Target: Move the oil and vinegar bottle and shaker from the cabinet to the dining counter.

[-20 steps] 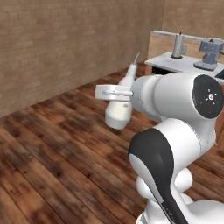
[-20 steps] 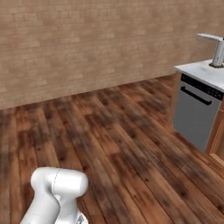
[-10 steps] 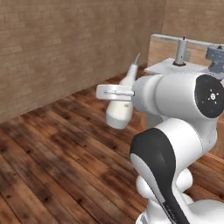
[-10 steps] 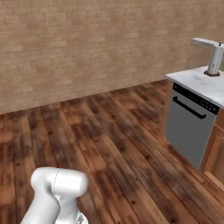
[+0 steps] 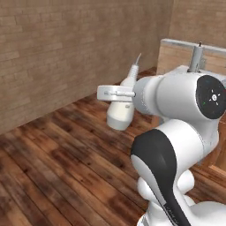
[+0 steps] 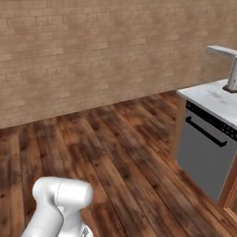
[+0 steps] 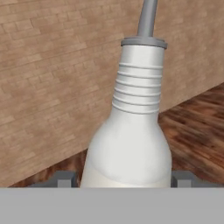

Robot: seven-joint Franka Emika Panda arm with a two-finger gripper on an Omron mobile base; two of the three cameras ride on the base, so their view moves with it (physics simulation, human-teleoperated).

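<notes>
Pale oil and vinegar bottle (image 5: 121,115) clamped upright between the fingers (image 7: 183,178).

The white arm reaches out level, its tool (image 5: 118,93) clamped around the oil and vinegar bottle (image 5: 121,112).

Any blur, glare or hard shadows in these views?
Left base view: soft, slightly blurred; bottle evenly lit, no glare. Right base view: floor flatly lit, no cast shadows. Hand view: bottle close up and sharp, fingers mostly cut off.

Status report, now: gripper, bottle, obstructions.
Gripper shut on oil and vinegar bottle, carried upright over wood floor. Sink counter ahead right. Path looks open.
</notes>
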